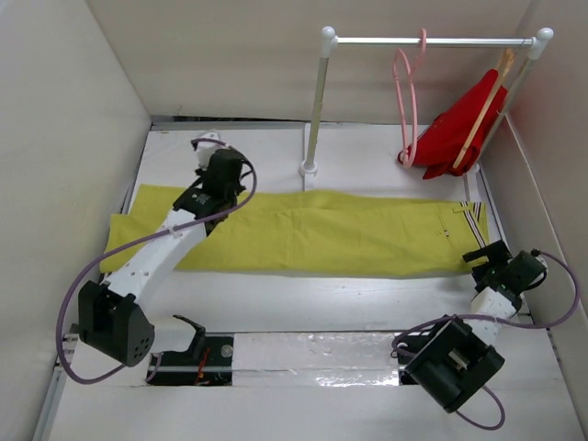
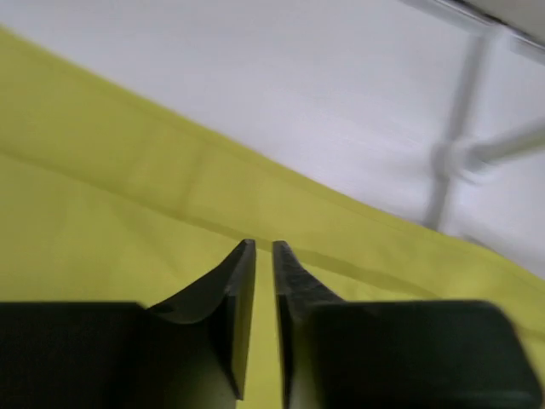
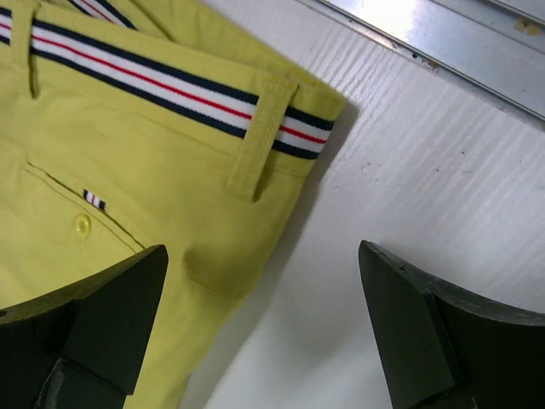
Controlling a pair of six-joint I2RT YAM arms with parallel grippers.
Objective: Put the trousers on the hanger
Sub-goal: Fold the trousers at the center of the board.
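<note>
We found the trousers (image 1: 312,234) lying flat on the white bench (image 1: 367,161), stretched from left to right. Their leg ends were at the left and their waistband at the right, close to the right wall. The hanger (image 1: 407,101) was not on them. It hung by its hook from the rail of a white rack (image 1: 432,40) at the far right, well apart from the trousers. Just right of it on the same rail, a red garment (image 1: 459,129) hung on a wooden hanger (image 1: 487,106). The left arm reached out over the left part of the trousers. In the left wrist view the left pincer (image 2: 264,249) hovered above the yellow-green cloth near its far edge. Its fingers (image 2: 238,307) stood only a narrow slit apart and nothing was caught between them, with the cloth showing through the slit below. The view behind them was blurred, though we could make out the foot of the rack on the bare bench. The right pincer (image 3: 262,249) stood wide apart at the near right corner of the waistband and gripped nothing. One finger hung over the cloth and the other over bare bench. There we could see the striped band (image 3: 170,85) of white, red and dark blue, a belt loop (image 3: 260,136) and a small button (image 3: 83,224) by a pocket.
</note>
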